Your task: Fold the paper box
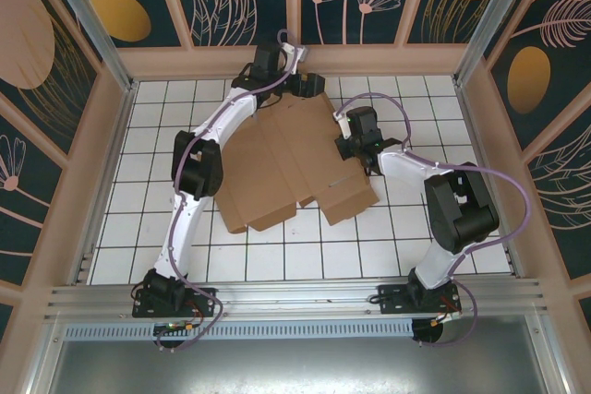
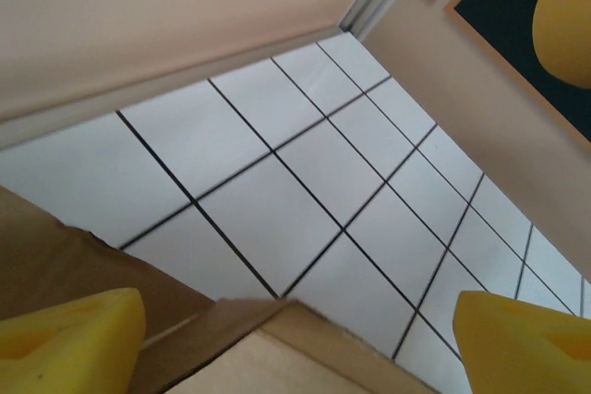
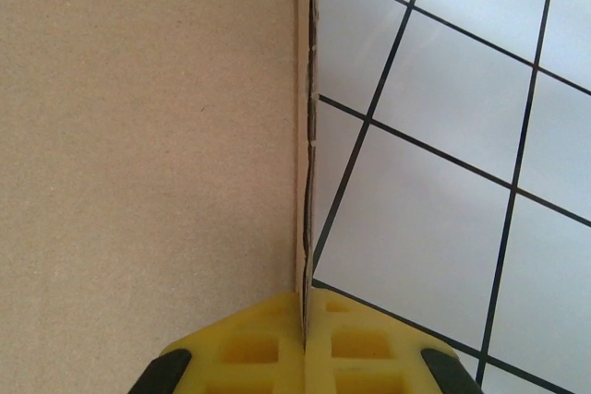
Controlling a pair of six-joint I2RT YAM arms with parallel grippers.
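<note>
From above: finds the paper box [image 1: 286, 163] lying mostly flat around the middle of the tiled bench [image 1: 157, 228], skewed to the tile lines, its long run going roughly from near left to far right. Puts the left end effector [image 1: 310, 86] at the sheet's far edge, close to the wall [image 1: 388, 60]. Shows the left arm [image 1: 189, 200] stretched long from its near-left base, elbow out to the left, wrist bent rightward. Puts the right end effector [image 1: 343, 143] at the sheet's right edge. Shows the right arm [image 1: 452, 209] folded tight, elbow bulging far right, forearm pointing left toward the cardboard. Leaves neither arm clearly nearer, each sitting at its own edge.

From the left wrist: looks down past two yellow pads [image 2: 69, 343] set wide apart, the left end effector [image 2: 295, 357] gaping with nothing clamped. Shows a corner of the paper box [image 2: 65, 256] poking in between and below the pads, with bare bench [image 2: 323, 182] and wall beyond. Cannot tell whether either pad touches the cardboard.

From the right wrist: shows the right end effector [image 3: 305, 343] closed, pads pressed together on the thin edge of the paper box [image 3: 148, 136], that edge running straight away from the seam between them. Places the cardboard face to the left of the edge and bench [image 3: 443, 228] to the right.

As a judgement: hinges on the far corner sitting between the spread left pads. Probably calls for closing or lifting there while the right side pins its edge.
</note>
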